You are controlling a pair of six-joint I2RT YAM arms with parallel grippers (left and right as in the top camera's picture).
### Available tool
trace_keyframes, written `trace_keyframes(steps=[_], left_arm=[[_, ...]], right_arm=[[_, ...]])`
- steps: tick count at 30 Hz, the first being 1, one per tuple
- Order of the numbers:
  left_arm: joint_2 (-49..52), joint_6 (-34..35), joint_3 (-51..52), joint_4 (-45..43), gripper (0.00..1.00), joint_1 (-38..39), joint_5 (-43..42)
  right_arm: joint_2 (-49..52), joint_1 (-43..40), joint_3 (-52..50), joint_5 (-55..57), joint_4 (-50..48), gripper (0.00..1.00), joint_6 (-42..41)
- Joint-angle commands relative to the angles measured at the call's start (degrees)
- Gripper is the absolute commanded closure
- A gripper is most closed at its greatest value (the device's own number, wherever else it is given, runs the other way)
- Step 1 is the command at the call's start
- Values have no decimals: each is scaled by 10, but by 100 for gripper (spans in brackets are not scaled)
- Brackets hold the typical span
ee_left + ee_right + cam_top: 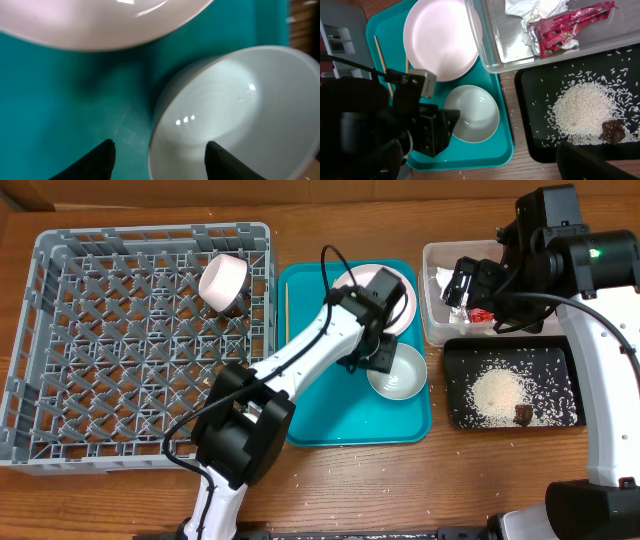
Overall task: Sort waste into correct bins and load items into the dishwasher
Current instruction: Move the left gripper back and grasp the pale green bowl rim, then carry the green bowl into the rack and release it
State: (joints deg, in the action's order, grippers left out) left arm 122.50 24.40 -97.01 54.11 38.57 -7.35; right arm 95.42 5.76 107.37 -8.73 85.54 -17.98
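Overhead view, contents of the wooden tabletop (400,480).

1. Large square grey plastic dish rack (60,330), at the left. It holds a small white round cup (225,280), tipped off upright near the rack's far right corner.
2. Teal rectangular serving tray (310,400), just beside the rack. It carries:
   - a white round plate (440,40) at the far end
   - a white round bowl (400,372) at the near right, close to the plate
   - thin wooden chopsticks (283,308) along the left edge
3. Clear plastic rectangular tub (432,320), at the far right. Inside are a crumpled white paper napkin (522,7) and a small red shiny wrapper (565,25), lying together.
4. Shallow black rectangular tray (450,380), in front of the tub. It holds a heap of loose white rice grains (497,390) with strays around it, and a small brown food lump (522,414) at the heap's near right.
5. Left arm (300,355), reaching across the teal tray. The left jaws are released and straddle the bowl's rim. In the left wrist view one of the fingers (102,160) is over the tray outside the bowl and the other is inside it.
6. Right arm (600,380), above the clear tub. The right jaws are spread wide and grasp nothing.
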Motion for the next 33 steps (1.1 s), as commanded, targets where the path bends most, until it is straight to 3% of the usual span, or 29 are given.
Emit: trace_keyframes(steps=[1, 4, 7, 15, 22, 29, 33], left_arm=[[-7, 44, 35, -17, 49, 10, 24], [-7, 44, 45, -26, 66, 10, 24], [-7, 44, 45, -25, 96, 10, 24], [-27, 39, -9, 45, 96, 3, 53], [-167, 45, -25, 137, 96, -25, 152], [-326, 163, -10, 264, 96, -79, 368], [-398, 250, 69, 279, 96, -98, 529]], right_arm=[[-2, 2, -2, 3, -2, 0, 0], [-2, 2, -2, 3, -2, 0, 0], [-2, 2, -2, 3, -2, 0, 0], [-2, 2, -2, 3, -2, 0, 0], [-2, 2, -2, 3, -2, 0, 0], [-2, 2, -2, 3, -2, 0, 0], [-2, 2, -2, 3, -2, 0, 0]])
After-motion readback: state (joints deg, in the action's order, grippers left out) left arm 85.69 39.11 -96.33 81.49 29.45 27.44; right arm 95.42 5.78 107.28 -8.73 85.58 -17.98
